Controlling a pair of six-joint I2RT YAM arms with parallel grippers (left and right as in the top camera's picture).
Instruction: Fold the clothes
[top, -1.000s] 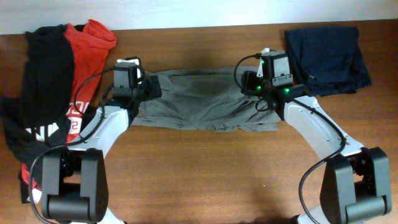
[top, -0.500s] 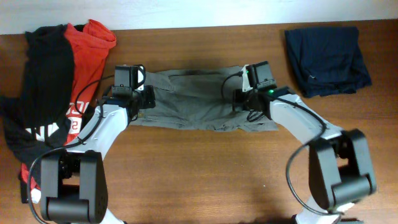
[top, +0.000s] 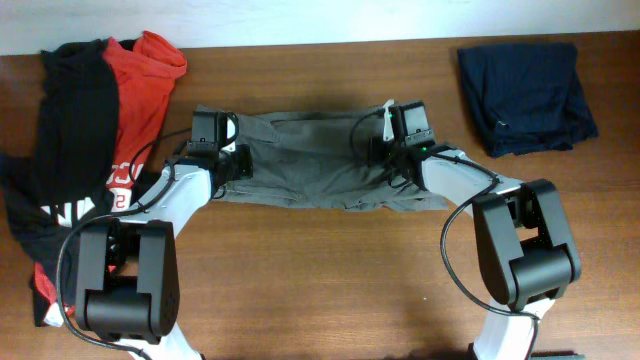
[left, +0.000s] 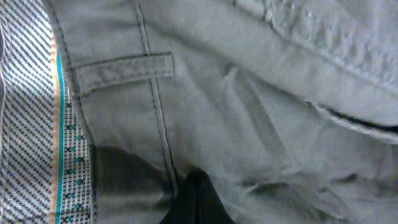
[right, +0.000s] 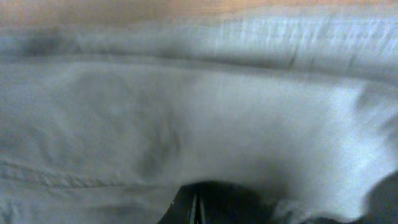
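Observation:
The clothes (top: 310, 160), one pair of grey-olive shorts, lie spread crosswise on the wooden table (top: 320, 270). My left gripper (top: 238, 160) is down on their left end. In the left wrist view its dark fingertips (left: 196, 199) are pressed together in puckered cloth, below a belt loop (left: 124, 68) and beside the striped inner waistband (left: 31, 124). My right gripper (top: 374, 152) is down on the right part of the shorts. Its fingertips (right: 198, 208) meet in a fold of the grey cloth (right: 186, 112). Both are shut on the fabric.
A heap of red and black printed tops (top: 100, 130) lies at the table's left end, close to the left arm. A folded dark navy garment (top: 525, 85) lies at the back right. The table's back edge runs along the top of the overhead view.
Both grippers were open a second ago and have closed on the shorts. The right arm has swung left, further onto the garment. The left arm has shifted only slightly.

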